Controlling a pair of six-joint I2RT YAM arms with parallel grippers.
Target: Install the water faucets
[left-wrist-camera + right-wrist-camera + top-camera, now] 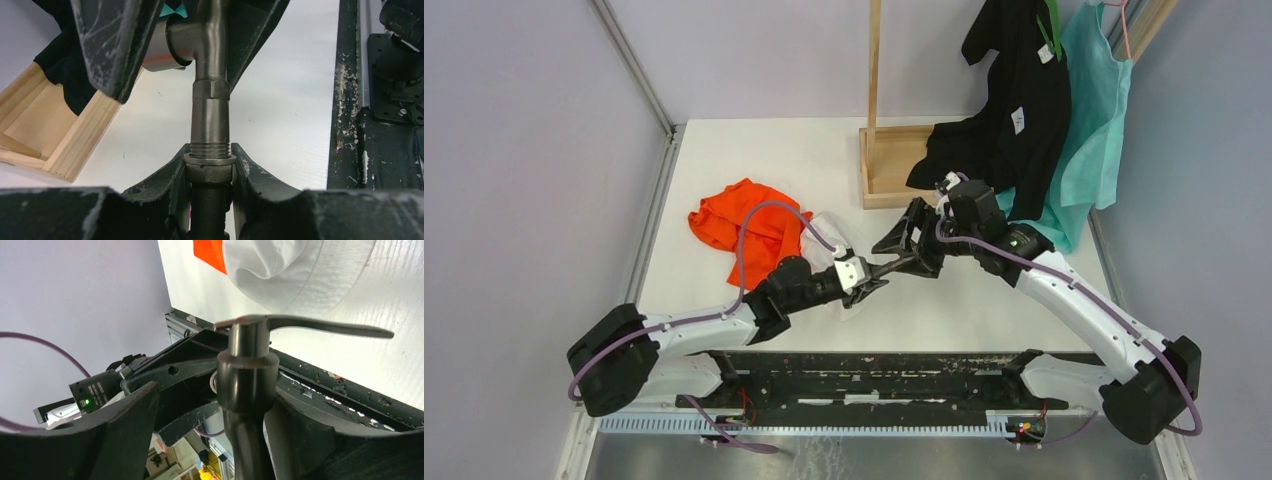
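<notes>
At mid-table, left arm (pixel 704 325) stretched low, left gripper (pixel 878 280) pinching pipe fitting (pixel 208 172), right arm (pixel 1074 300) arched opposite, right gripper (pixel 902 255) jaws wide around water faucet (pixel 210 100), grip not discernible.

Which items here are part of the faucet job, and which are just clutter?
Job:
- faucet body with lever handle, between right gripper's open jaws
- threaded pipe, held in left gripper

Clutter:
- orange cloth
- white cloth
- black shirt
- teal garment
- wooden stand
</notes>
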